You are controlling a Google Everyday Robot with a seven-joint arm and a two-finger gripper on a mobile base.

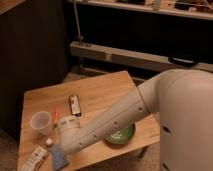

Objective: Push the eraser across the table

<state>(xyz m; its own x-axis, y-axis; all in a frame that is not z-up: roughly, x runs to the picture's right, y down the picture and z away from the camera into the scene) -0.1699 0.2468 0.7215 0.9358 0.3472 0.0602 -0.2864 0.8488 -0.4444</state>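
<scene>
The table, a low unit with a light plank-grained wooden top, stood before a dark shelving unit. The eraser lay flat on the left-centre part of the top, its long side running toward the far edge. Its face showed pale and reddish markings, but any writing on it was too small to read. A thin orange stick lay just left of the eraser and roughly parallel to it. A translucent cup stood upright further left, near the table's left edge. A white ridged remote-like object rested at the near-left corner, and no lettering on it could be made out. A green bowl sat toward the near-right edge, partly covered by the robot's white arm, which reached in from the right across the near half of the top. The gripper was at the near-left corner, just beside the remote-like object and apart from the eraser. Whether the gripper was clenched or released could not be determined.
</scene>
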